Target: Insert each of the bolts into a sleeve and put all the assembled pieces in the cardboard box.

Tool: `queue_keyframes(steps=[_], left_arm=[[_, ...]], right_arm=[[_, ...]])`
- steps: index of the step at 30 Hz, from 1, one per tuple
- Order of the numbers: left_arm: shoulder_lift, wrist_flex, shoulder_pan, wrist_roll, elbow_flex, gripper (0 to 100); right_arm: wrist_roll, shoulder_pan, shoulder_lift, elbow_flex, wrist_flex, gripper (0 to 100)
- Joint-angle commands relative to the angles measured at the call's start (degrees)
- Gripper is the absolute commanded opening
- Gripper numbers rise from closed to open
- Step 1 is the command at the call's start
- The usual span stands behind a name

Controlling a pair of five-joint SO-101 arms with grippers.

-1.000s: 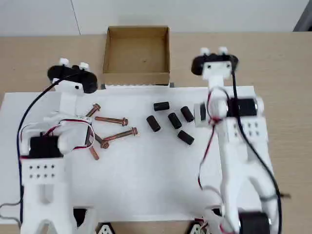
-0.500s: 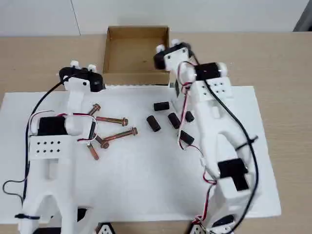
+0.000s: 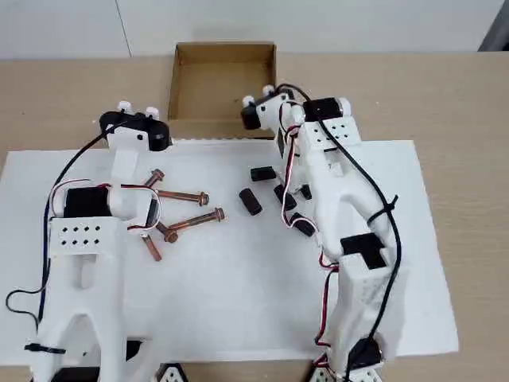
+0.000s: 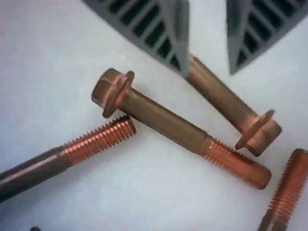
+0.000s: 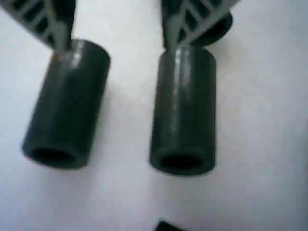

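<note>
Copper bolts [image 3: 181,195] lie loose under the left gripper [image 4: 207,62], which has crept forward over them and hangs with its fingers [image 4: 154,24] apart astride one shank, holding nothing. Farther right, the right gripper [image 5: 115,36] has swung in from the right and now hovers wide open and empty over two black sleeves [image 5: 183,110]. Both arms look poised for a first pick; nothing is assembled yet, and the box [image 3: 173,79] waits behind them.
</note>
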Motion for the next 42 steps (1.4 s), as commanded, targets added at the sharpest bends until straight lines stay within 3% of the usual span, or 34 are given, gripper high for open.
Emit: queue_keyframes(steps=[1,23,28,42], left_arm=[[-0.1,-0.9,0.4,-0.4,-2.2,5],[-0.1,-1.0,0.4,-0.3,1.7,5],[-0.1,-1.0,0.4,-0.3,1.8,5],[0.0,0.8,0.3,-0.4,-2.1,5]], right_arm=[[1.0,1.8,0.5,-2.6,-1.6,13.2],[4.7,2.9,9.6,-2.6,-6.3,12.8],[4.4,2.6,10.3,-2.6,-6.5,0.7],[-2.0,2.0,-4.7,-2.6,1.3,0.3]])
